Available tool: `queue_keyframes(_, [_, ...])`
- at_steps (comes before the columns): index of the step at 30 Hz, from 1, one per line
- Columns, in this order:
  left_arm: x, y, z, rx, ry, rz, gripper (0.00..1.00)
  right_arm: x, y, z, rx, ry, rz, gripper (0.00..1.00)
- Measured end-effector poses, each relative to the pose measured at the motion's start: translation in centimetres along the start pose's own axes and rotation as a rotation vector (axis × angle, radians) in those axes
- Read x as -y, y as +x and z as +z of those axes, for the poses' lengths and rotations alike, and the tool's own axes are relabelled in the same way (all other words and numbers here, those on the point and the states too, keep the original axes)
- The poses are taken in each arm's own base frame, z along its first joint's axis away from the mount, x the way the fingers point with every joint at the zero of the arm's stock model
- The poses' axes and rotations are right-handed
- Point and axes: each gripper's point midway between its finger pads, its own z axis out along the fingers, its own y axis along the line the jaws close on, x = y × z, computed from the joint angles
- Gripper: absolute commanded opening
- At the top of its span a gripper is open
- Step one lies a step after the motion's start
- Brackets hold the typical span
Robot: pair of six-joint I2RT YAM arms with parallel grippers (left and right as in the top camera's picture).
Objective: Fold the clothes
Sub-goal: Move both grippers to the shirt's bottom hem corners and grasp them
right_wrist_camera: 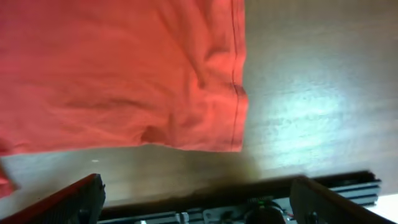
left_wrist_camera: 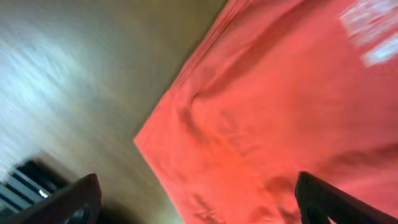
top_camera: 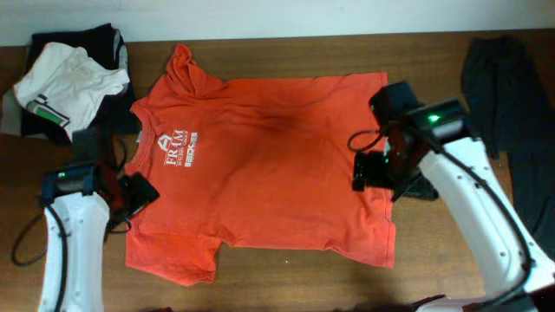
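The red-orange T-shirt (top_camera: 269, 165) lies spread flat on the wooden table (top_camera: 286, 282), collar to the left and hem to the right, with small white lettering (top_camera: 178, 147) near the collar. My left gripper (top_camera: 139, 192) is open and hovers at the shirt's left edge below the collar. In the left wrist view the shirt (left_wrist_camera: 280, 106) fills the right side and the open fingers (left_wrist_camera: 199, 208) straddle its edge. My right gripper (top_camera: 368, 169) is open at the hem. In the right wrist view the open fingers (right_wrist_camera: 199, 202) are over the shirt's hem near its corner (right_wrist_camera: 124, 74).
A white T-shirt with a green stripe (top_camera: 65, 87) lies on a dark garment (top_camera: 108, 43) at the back left corner. Another dark garment (top_camera: 503, 87) lies at the right edge. The table's edge shows close in the right wrist view (right_wrist_camera: 186, 186).
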Motion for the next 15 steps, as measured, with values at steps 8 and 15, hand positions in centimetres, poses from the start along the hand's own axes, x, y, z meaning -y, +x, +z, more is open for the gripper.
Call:
queue_keyframes(8, [-0.5, 2.9, 7.0, -0.253, -0.013, -0.071, 0.99, -1.4, 2.5, 7.8, -0.125, -0.079, 0.022, 0.99])
queue_keyframes(15, [-1.1, 5.9, 10.2, -0.336, -0.038, -0.066, 0.99, -0.9, 5.4, 11.7, -0.215, -0.085, 0.061, 0.99])
